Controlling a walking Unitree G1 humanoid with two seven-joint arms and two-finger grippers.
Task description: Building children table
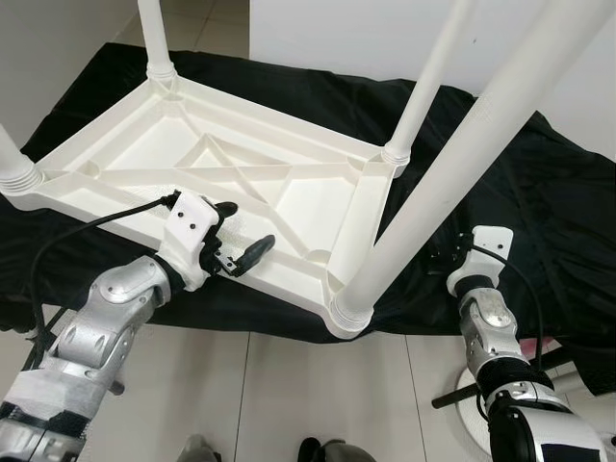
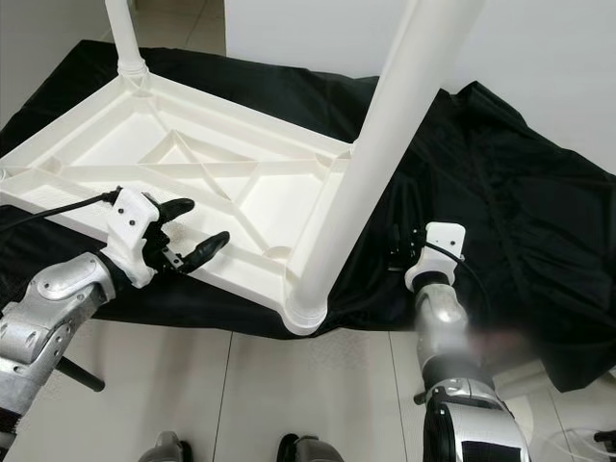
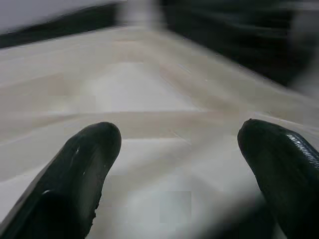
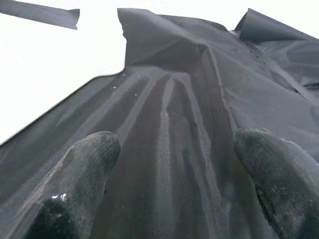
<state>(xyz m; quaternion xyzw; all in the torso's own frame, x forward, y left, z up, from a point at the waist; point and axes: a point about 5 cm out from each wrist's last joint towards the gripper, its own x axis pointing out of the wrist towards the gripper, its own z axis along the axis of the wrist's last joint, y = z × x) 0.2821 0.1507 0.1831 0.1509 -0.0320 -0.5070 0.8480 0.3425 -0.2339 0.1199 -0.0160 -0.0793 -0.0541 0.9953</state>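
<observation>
- Pale tiled floor (image 1: 279, 385) below, partly hidden by a raised work table with a crumpled black fabric sheet (image 1: 539, 192) spread wide across it.
- Directly on the black sheet, a white plastic children's table (image 1: 241, 183) turned upside down, ribbed underside facing up, round white legs (image 1: 452, 183) rising from the corners.

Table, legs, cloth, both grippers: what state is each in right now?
Table top: upside down on the cloth, ribs up.
Legs: four seated upright in the corner sockets.
Black cloth: spread, wrinkled.
Left gripper: open, over the underside.
Right gripper: open, over the cloth.
</observation>
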